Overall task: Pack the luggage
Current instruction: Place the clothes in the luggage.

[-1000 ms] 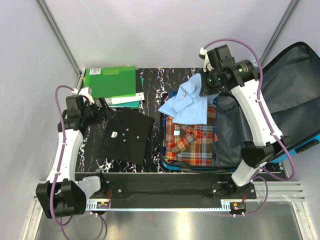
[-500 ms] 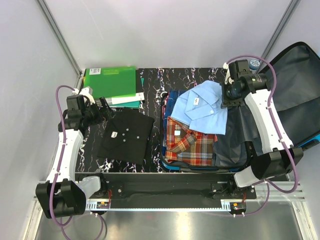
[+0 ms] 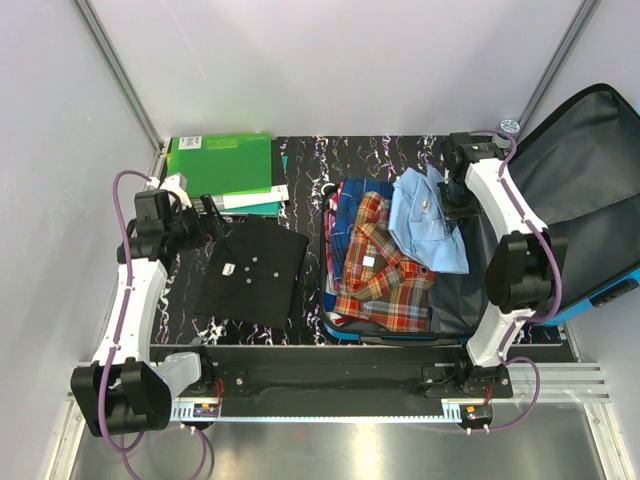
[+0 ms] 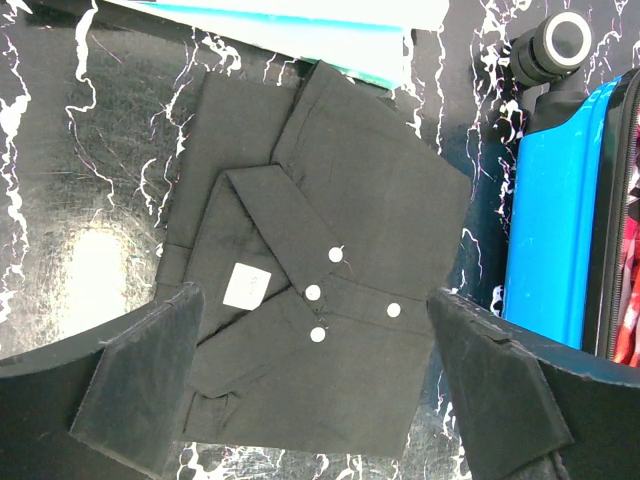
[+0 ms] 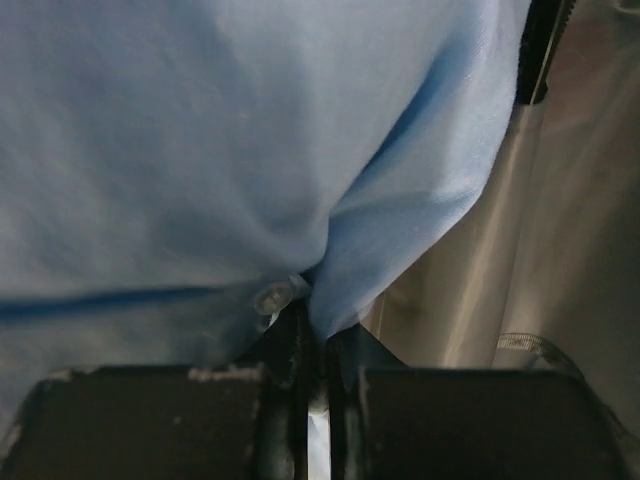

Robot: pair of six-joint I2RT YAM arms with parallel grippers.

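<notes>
On the black, white-veined counter [image 3: 310, 160], seen from above, the luggage [image 3: 600, 150] lies open at the right. It is one hard bright-blue case with soft grey lining, its lid tipped back to the far right. Several shirts show. A red plaid shirt [image 3: 385, 275] is folded inside the case, and a light-blue shirt [image 3: 428, 215] is bunched on its right edge. A black shirt [image 3: 250, 268] is folded flat on the counter, left of the case. Glossy green folders [image 3: 220, 165] are stacked at the far left, their number unclear. The left tool [image 3: 205, 215] hangs spread at the black shirt's far left corner. The right tool [image 3: 455, 208] is over the blue cloth.

From the left wrist, two flat dark fingers [image 4: 135, 380] stand wide apart above the matte black shirt [image 4: 380, 200]. The shirt shows four white buttons and one white label. One round black wheel [image 4: 555, 45] and a smooth strip of blue shell [image 4: 550, 230] fill the right edge.

From the right wrist, the right tool [image 5: 310, 350] is pressed together, pinching a fold of the soft light-blue shirt [image 5: 200, 150]. One small clear button sits beside its tips.
</notes>
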